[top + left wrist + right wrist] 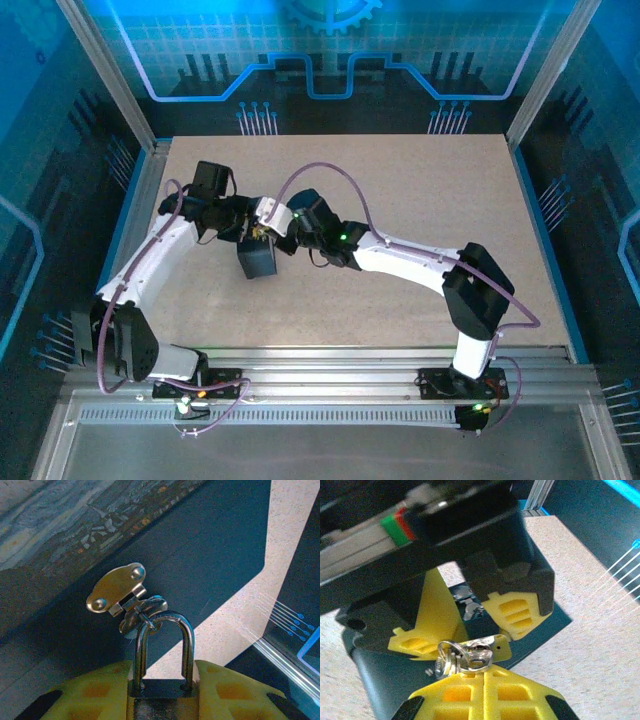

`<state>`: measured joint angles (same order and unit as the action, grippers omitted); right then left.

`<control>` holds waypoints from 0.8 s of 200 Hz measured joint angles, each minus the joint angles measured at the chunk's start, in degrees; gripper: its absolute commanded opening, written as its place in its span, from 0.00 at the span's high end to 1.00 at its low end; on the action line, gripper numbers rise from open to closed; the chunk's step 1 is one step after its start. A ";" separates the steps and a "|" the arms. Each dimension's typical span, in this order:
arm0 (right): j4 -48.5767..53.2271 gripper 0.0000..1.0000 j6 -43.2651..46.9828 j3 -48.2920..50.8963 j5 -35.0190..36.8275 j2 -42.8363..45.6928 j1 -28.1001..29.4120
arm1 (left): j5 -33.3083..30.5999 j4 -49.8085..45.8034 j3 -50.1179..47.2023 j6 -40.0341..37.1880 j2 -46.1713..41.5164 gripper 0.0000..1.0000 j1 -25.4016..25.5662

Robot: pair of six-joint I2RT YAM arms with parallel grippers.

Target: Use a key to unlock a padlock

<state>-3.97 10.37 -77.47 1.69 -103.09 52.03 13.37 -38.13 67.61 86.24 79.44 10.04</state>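
Observation:
In the left wrist view my left gripper (pixel 163 682) is shut on the padlock (pixel 162 700), its yellow fingers (pixel 90 695) pressing both sides of the body. The silvery shackle (pixel 187 640) stands closed and passes through the hasp (pixel 117 590) on the dark blue tin box (pixel 210 545). In the right wrist view my right gripper (pixel 484 675) is shut on the key (pixel 470 657), a small bunch on a ring. The key touches the padlock's pale body (pixel 502 647), held between the left gripper's fingers (pixel 517 610). Whether the key sits in the keyhole is hidden. From above, both grippers (pixel 262 230) meet over the box (pixel 258 262).
The box stands left of centre on the speckled tabletop (pixel 420 190). Metal frame posts (pixel 545 70) and blue side walls enclose the table. The left arm (pixel 150 260) curves in from the left and the right arm (pixel 410 260) reaches across from the right.

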 measured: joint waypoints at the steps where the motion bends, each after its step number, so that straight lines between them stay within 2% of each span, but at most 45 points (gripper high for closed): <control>1: -0.07 1.00 -0.26 0.02 -0.15 0.00 0.00 | 0.02 0.09 0.00 0.07 -0.02 1.00 0.00; 57: -9.81 1.00 -31.43 3.74 -9.70 -0.02 -2.80 | 0.57 4.96 -0.28 0.92 -1.29 1.00 0.33; 96: -14.23 1.00 -45.99 5.60 -11.28 -0.02 -3.80 | 0.83 6.40 -0.28 0.90 -1.29 1.00 0.33; 121: -15.56 1.00 -50.93 6.10 -14.16 0.15 -5.27 | 1.60 7.54 -0.33 0.90 -1.29 1.00 0.33; 152: -12.46 1.00 -51.10 6.08 -16.20 1.40 -6.29 | 4.24 8.66 -1.07 0.85 -1.29 1.00 0.28; 160: -11.76 0.96 -51.10 6.05 -17.09 1.51 -6.64 | 4.79 8.76 -1.27 0.83 -1.29 1.00 0.28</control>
<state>-15.73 -40.73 -71.42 -15.40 -101.58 45.39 18.15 -29.36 66.35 87.07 78.15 10.33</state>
